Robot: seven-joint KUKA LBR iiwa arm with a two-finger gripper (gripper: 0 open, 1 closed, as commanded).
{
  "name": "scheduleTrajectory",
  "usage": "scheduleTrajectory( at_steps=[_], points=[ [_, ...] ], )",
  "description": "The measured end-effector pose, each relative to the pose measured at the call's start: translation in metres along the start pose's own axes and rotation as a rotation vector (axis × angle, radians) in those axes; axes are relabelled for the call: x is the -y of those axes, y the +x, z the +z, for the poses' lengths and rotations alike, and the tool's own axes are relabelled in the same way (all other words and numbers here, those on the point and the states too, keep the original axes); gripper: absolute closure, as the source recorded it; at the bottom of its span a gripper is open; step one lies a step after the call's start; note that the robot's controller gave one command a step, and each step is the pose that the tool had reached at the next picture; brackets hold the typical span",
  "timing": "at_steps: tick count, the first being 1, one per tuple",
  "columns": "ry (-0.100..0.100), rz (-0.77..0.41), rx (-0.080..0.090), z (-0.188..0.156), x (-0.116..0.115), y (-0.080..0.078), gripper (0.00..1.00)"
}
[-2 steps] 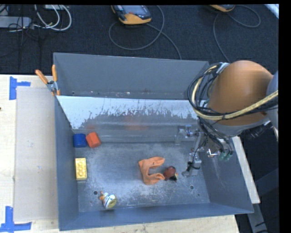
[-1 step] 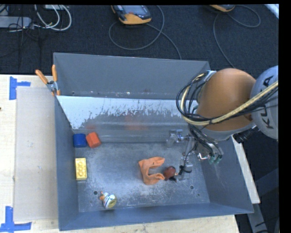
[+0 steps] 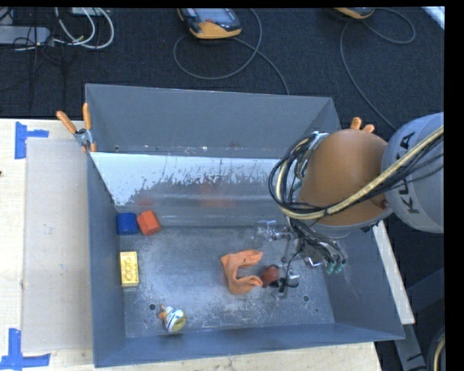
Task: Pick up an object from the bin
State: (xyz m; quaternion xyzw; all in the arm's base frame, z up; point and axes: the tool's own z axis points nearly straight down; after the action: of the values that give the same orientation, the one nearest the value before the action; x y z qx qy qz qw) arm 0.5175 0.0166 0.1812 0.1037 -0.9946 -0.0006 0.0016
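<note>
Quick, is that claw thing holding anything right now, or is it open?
Gripper: cannot be told whether open or shut. It is low in the bin, beside a small dark red thing and a crumpled orange piece.

Black letters "KU" – on the arm's grey housing (image 3: 423,190).

dark carpet floor (image 3: 145,61), flat and evenly lit. thin black cables (image 3: 278,69) loop across it; pale cables (image 3: 83,25) bunch at the far left; an orange-edged gadget (image 3: 210,22) farther back.
</note>
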Motion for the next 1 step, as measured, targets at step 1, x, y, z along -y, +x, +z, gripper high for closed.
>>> scheduleTrajectory(
  at_steps=[1],
  points=[
    [-0.001, 0.031, -0.005, 0.0128, -0.0022, -0.0006, 0.0]
  ],
)
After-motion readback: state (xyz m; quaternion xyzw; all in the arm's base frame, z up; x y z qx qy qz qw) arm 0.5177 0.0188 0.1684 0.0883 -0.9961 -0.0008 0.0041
